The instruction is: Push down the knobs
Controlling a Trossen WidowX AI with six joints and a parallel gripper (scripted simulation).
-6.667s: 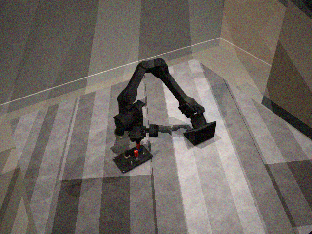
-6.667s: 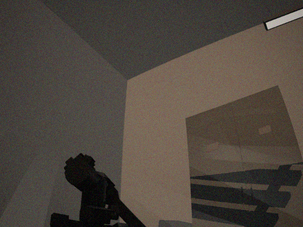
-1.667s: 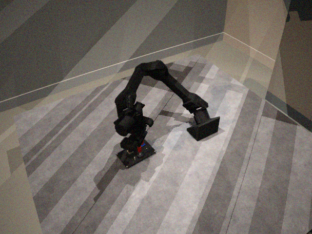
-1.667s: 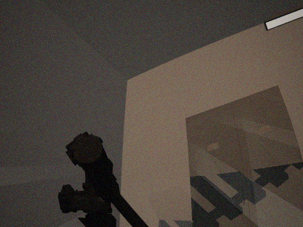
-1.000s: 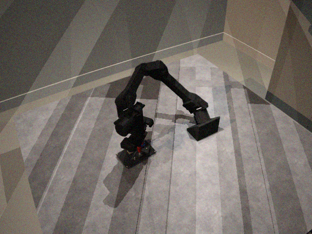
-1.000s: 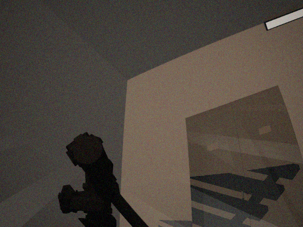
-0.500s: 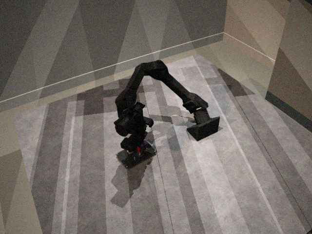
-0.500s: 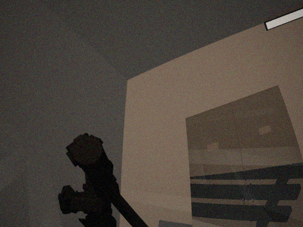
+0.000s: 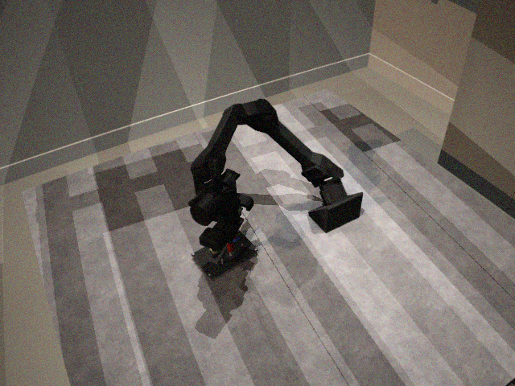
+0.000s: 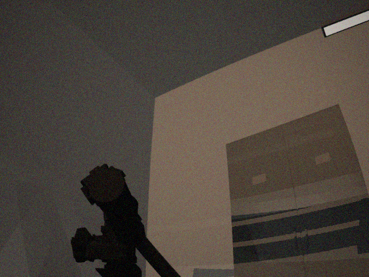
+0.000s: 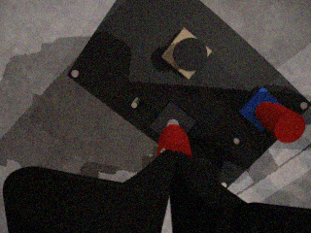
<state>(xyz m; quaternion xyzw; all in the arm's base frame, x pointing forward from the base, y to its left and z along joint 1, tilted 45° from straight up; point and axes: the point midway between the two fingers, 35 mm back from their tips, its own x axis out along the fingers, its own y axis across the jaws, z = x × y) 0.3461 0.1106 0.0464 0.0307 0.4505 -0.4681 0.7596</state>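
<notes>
A dark circuit board (image 9: 216, 265) (image 11: 228, 58) stands on the striped table. In the wrist view a red knob (image 11: 174, 140) sits on a grey potentiometer (image 11: 170, 116) near the board's middle. A second red knob (image 11: 279, 121) sits on a blue potentiometer (image 11: 252, 106) at the right. A black knob (image 11: 190, 53) sits low on a tan potentiometer (image 11: 174, 60) at the back. My gripper (image 11: 172, 158) (image 9: 226, 245) is shut with nothing between the fingers. Its closed tips rest on top of the middle red knob. The exterior view shows only the arm's dark outline.
The arm's base (image 9: 335, 212) stands on the table to the right of the board, and the arm arches over from it. The arm's shadow (image 9: 224, 299) falls in front of the board. Walls stand behind and to the right.
</notes>
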